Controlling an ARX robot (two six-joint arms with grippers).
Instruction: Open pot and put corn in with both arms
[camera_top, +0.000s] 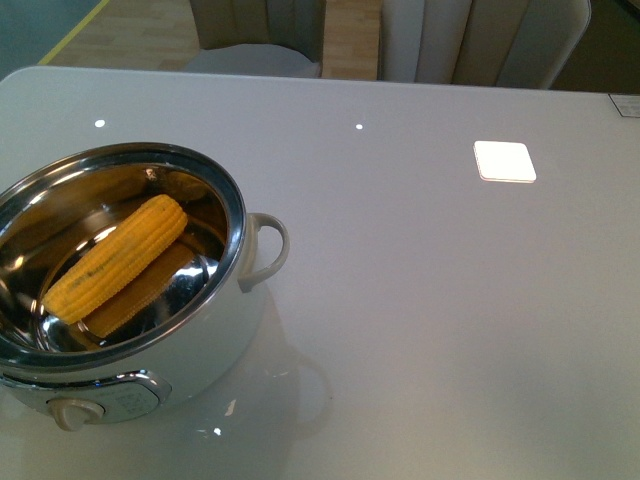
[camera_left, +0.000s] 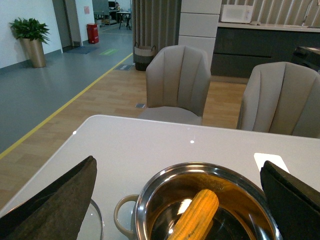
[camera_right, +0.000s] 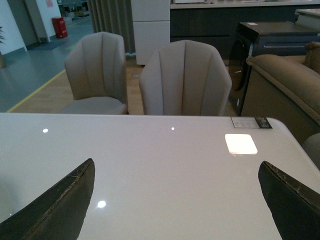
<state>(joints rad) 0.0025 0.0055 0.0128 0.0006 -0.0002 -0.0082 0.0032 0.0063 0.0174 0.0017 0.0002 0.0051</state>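
Open pot at the table's near-left corner

We see the pot (camera_top: 215, 345) lidless, the corn (camera_top: 115, 258) lying in its bowl; the table (camera_top: 450, 320) toward the right edge lies bare.

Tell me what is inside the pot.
The pot is open, and one yellow corn cob lies slanted in its shiny steel bowl. The bowl's floor directly under the cob is covered, and the near inner wall is hidden by the rim.

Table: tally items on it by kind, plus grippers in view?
Pot: 1
Corn: 1, inside the pot
Lid: 1, only an edge visible beside the pot
Left gripper: 1, open
Right gripper: 1, open
Total: 5
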